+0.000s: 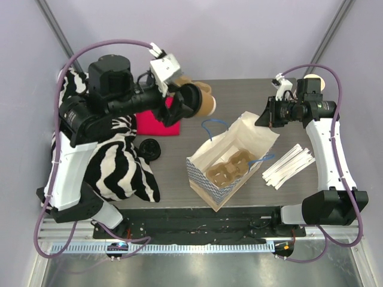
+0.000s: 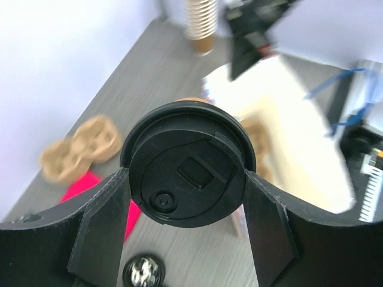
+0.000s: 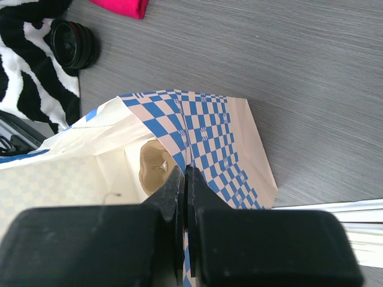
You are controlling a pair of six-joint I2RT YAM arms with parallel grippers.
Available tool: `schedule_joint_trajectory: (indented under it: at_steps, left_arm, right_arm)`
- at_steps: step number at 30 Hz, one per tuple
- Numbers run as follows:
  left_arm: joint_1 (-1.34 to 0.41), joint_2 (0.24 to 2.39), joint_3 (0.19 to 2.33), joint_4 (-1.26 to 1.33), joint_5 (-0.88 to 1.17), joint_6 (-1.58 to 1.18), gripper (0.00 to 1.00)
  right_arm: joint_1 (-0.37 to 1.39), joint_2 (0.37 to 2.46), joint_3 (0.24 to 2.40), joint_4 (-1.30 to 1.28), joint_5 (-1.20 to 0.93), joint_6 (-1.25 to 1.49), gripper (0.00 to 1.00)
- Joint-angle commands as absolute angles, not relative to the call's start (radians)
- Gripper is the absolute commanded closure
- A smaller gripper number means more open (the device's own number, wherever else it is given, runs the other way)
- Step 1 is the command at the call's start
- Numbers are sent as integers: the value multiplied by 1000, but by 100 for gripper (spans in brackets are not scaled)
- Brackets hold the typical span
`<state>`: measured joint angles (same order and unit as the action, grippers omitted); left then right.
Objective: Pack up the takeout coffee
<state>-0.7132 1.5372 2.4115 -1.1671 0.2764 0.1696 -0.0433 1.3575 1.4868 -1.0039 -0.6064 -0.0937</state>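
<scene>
The takeout coffee (image 1: 205, 103), a tan cup under a black lid (image 2: 179, 149), is held above the table at the back left. My left gripper (image 1: 190, 101) is shut on it, one finger on each side of the lid rim, as the left wrist view shows (image 2: 187, 179). The cup lies tilted on its side. The paper bag (image 1: 230, 158), blue-checked outside, stands open at the table's middle with a brown cup carrier (image 1: 229, 168) inside. My right gripper (image 1: 264, 120) is shut on the bag's upper right edge (image 3: 187, 174), pinching the checked paper (image 3: 215, 137).
A black camera lens lies beside a zebra-striped cloth (image 1: 119, 164). A pink cloth (image 1: 157, 124) lies under the left arm. White sticks (image 1: 288, 164) lie right of the bag. A tall stack of tan cups (image 2: 200, 21) and a spare carrier (image 2: 81, 146) sit at the back.
</scene>
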Motion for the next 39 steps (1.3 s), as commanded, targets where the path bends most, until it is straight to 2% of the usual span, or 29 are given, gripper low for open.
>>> schedule_joint_trajectory:
  at_steps: [1,6,11,17,20,21,22,23,26,29,32,39]
  left_arm:
    - [-884,1575,2433,-1101,238,224,75]
    - [-1041,1652,2438,-1134,175,247,76]
    - [-1120,1733,2405,-1201,98,256,77]
    - [-1127,1721,2169,-1187,37,279,80]
    - [-1127,1663,2009,-1166,25,328,83]
    - [-1126,1626,1970,-1145,23,340,84]
    - [-1126,1606,1938,-1132,26,357,84]
    - [-1126,1589,1890,-1124,32,368,84]
    - [-1124,1548,1858,-1108,66,397,84]
    - [-1123,1536,1847,-1109,101,414,84]
    - [-1123,1537,1844,-1094,112,423,84]
    - [-1123,1566,1871,-1114,132,440,84]
  right_arm:
    - [-40,1359,1491,-962,-649,-37,99]
    - [-34,1347,1483,-930,-658,-3,99]
    - [-29,1324,1473,-934,-661,32,99]
    - [-29,1233,1401,-985,-689,81,99]
    - [-29,1224,1405,-1041,-733,52,76]
    - [-29,1230,1423,-1063,-726,23,52]
    - [-29,1241,1446,-1075,-723,-9,44]
    - [-29,1252,1506,-1084,-716,-99,30]
    - [-29,1316,1651,-1106,-715,-221,14]
    - [-29,1390,1767,-1120,-779,-382,8]
    - [-11,1452,1836,-1164,-882,-540,7]
    - [179,1531,1895,-1237,-853,-787,7]
